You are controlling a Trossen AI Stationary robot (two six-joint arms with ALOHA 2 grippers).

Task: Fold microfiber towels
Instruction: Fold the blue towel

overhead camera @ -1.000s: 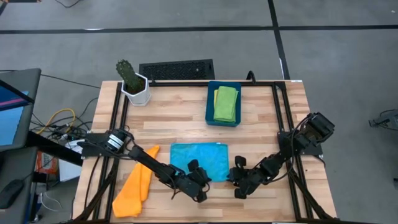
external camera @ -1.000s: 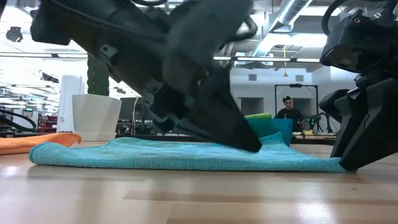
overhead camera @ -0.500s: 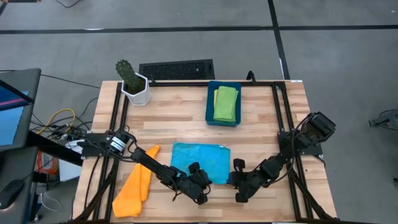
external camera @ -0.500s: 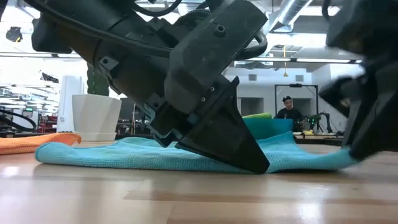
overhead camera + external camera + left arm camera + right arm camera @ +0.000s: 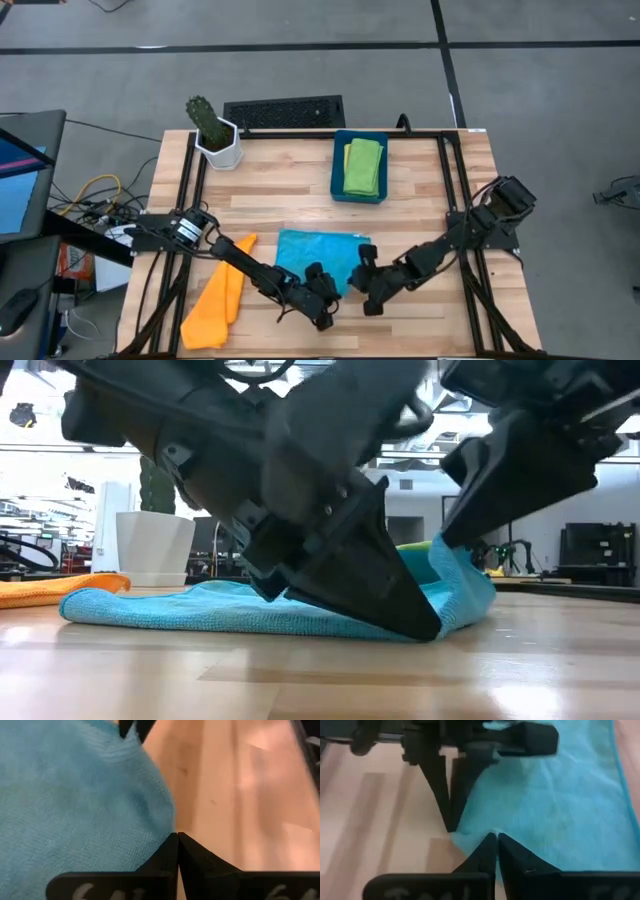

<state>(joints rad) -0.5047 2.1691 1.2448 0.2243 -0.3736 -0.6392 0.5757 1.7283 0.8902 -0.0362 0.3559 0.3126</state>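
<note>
High view: light blue towel (image 5: 318, 255) on counter (image 5: 280, 190), long axis across, left claw (image 5: 322, 290) and right claw (image 5: 362, 283) at its near right corner, low view: right corner lifted, folding back, wrist views: each claw pressed together on cloth.

No text, label, brand or number could be read anywhere; pale marks on the wrist cameras' lower housings were too blurred to make out.
</note>
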